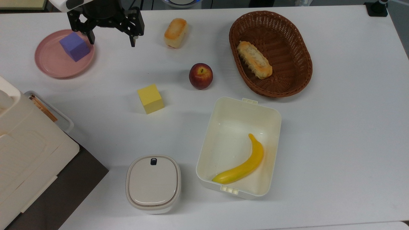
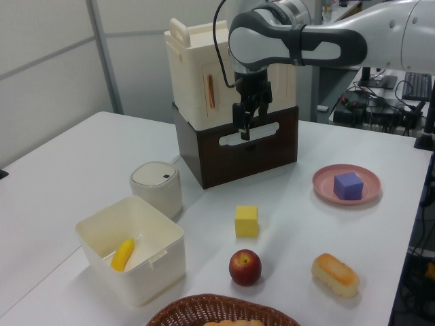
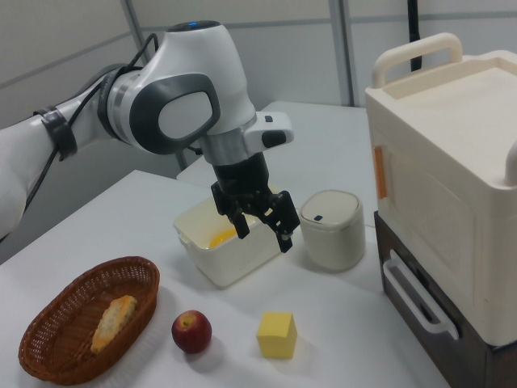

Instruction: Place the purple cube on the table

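Going by the top view, nearest sits a lidded pot (image 1: 153,183) and an open box (image 1: 239,147) with a banana (image 1: 243,166) lying in it, both out of the arm's way; further in, the yellow cube (image 1: 150,98) and an apple (image 1: 200,75) rest on the bare table (image 1: 335,127), leaving free room around them where a cube could be set down; beyond them a basket (image 1: 271,52) holds a bread roll (image 1: 254,59); farthest, the purple cube (image 1: 74,46) sits on the pink plate (image 1: 48,62), not yet lifted; the jaws (image 1: 111,37) hang above the plate's edge, spread wide and holding nothing, probably lined up for a descent over the cube.
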Controlling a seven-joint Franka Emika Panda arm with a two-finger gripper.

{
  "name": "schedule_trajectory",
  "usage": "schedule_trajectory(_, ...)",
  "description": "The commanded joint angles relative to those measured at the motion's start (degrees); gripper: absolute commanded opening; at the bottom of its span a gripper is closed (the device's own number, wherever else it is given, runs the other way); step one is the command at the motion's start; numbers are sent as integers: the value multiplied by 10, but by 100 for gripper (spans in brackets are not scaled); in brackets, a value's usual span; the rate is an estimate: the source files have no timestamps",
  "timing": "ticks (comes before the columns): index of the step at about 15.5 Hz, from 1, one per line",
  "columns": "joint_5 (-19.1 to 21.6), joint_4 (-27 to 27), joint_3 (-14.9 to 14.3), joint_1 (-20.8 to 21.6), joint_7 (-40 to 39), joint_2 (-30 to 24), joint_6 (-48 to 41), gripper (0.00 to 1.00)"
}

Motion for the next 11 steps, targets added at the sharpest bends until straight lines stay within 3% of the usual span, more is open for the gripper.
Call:
schedule_trajectory(1, 22, -8, -7, 2, 6, -13, 12, 100)
schedule_trajectory(11, 16, -18, -5, -5, 6, -30, -4, 100)
